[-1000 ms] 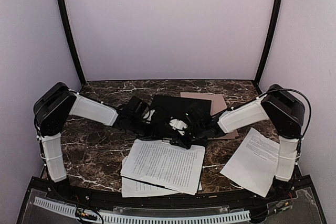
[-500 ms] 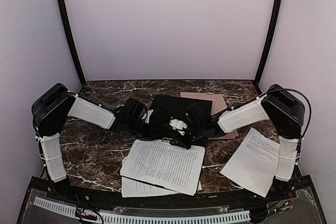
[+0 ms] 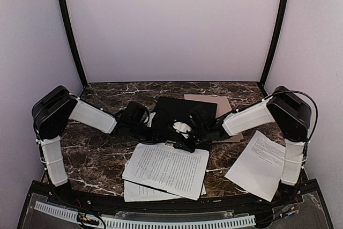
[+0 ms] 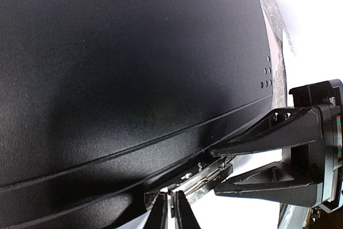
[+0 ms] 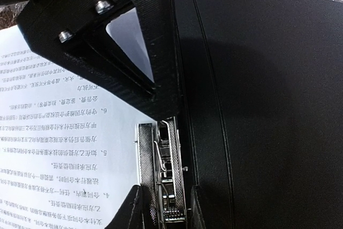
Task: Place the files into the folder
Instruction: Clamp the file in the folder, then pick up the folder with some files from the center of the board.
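The right gripper (image 5: 165, 192) pinches a metal clip (image 5: 161, 154). Left of the clip lies a printed sheet (image 5: 59, 148); right of it, a black cover (image 5: 268, 105); above it, a black bracket (image 5: 102, 30).

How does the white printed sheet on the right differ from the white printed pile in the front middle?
The single white printed sheet lies alone by the right arm's base; the pile of white printed sheets lies front centre. The single sheet looks one layer; the pile shows offset, overlapping sheets. Both lie flat on the marble table, text up.

left end effector (image 3: 159, 128) held nearly in place
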You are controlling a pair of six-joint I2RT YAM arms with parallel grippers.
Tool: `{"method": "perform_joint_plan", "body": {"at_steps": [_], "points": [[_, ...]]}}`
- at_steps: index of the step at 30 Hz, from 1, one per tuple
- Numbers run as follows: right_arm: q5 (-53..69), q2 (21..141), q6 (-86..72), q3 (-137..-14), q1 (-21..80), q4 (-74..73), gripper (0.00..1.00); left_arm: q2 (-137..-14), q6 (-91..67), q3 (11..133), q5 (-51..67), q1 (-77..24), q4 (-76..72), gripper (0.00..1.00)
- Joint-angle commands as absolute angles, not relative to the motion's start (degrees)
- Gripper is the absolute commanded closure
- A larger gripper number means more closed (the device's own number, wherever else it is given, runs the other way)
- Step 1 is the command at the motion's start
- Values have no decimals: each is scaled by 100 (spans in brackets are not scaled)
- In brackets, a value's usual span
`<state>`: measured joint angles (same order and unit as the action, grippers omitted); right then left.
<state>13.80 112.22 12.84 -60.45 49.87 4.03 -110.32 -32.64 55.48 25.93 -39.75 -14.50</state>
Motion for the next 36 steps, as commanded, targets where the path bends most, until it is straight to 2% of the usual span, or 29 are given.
{"method": "perform_joint_plan", "body": {"at_steps": [1,8,15,20,22,27,30,32,36], "points": [[1099,11598,1288,-5759,4983,-881,77,-10748,-3241,5268,2642,-3946,-1493,93],[1109,11577,1356,-5823,4983,-972,77,-10531,-3183,5251,2694,-3933,-1477,82],[1198,11429,1451,-5932,4934,-1059,77,-9998,-2945,5116,2635,-3816,-1397,61],[1318,11307,1534,-6107,4886,-1151,73,-9700,-2660,5097,2342,-3706,-962,55],[1350,11231,1530,-6193,4880,-1181,68,-9582,-2557,5091,2084,-3637,-786,51],[1324,10905,1353,-6379,4825,-1181,45,-9436,-2186,5227,1462,-3428,-294,39],[1180,10678,984,-6446,4740,-1222,26,-9506,-2000,5319,1345,-3271,-174,36],[944,10520,592,-6438,4641,-1353,21,-9616,-1903,5421,1337,-3209,-127,35],[409,10140,-382,-6287,4301,-1749,18,-9990,-1669,5720,1320,-3098,-29,34]]}}
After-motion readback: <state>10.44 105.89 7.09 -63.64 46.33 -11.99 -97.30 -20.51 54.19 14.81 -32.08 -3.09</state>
